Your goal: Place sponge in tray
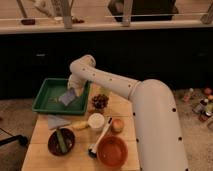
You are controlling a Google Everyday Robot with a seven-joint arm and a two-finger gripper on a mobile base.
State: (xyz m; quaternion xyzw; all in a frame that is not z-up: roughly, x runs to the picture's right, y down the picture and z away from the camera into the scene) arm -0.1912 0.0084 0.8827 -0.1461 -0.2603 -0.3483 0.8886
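The green tray [47, 87] sits at the table's far left. The small grey-blue sponge [66, 98] is over the tray's right half, tilted, right under my gripper [72, 91]. The gripper hangs from the white arm that reaches in from the right, just above the tray's inside near its right rim. Whether the sponge rests on the tray floor or is still held I cannot tell.
A flat grey-blue cloth [57, 120] lies in front of the tray. Nearby are a dark bowl [61, 141], an orange bowl [112, 151], a white cup [96, 121], a banana [80, 125], a round fruit [117, 125], grapes [100, 101] and a brush [99, 140].
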